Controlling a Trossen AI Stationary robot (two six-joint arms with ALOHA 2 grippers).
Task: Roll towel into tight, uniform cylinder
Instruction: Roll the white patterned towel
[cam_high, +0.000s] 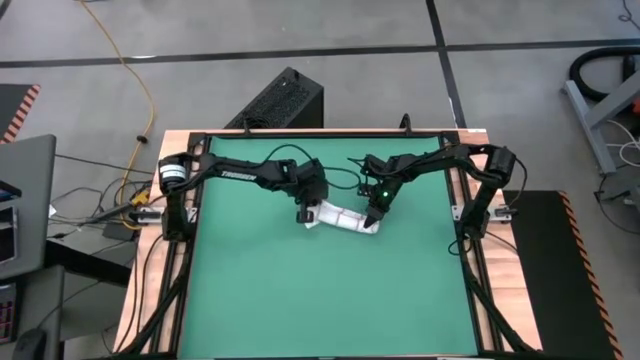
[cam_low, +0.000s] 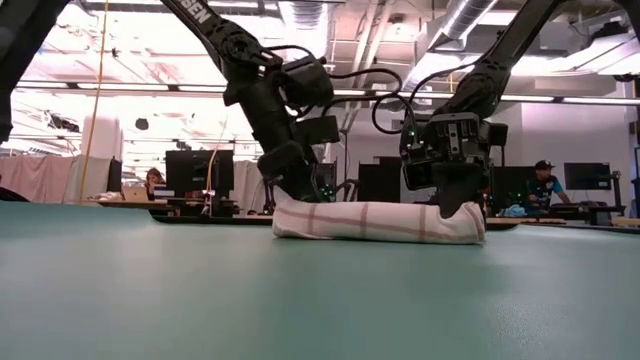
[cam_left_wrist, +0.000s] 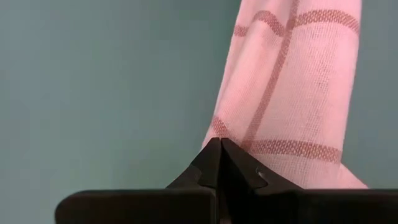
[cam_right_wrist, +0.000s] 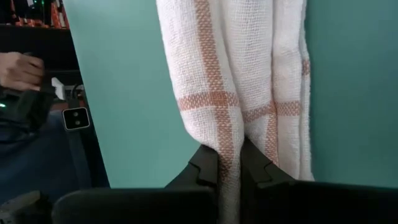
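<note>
Two grippers meet one rolled towel (cam_high: 342, 217) mid-mat: left gripper (cam_high: 303, 214) clenched empty at its left end, right gripper (cam_high: 373, 219) pinching cloth at its right end

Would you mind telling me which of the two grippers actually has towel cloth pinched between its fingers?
The right gripper: a fold of the towel runs between its fingers. The left gripper is shut with nothing between, only beside the roll's other end.
</note>
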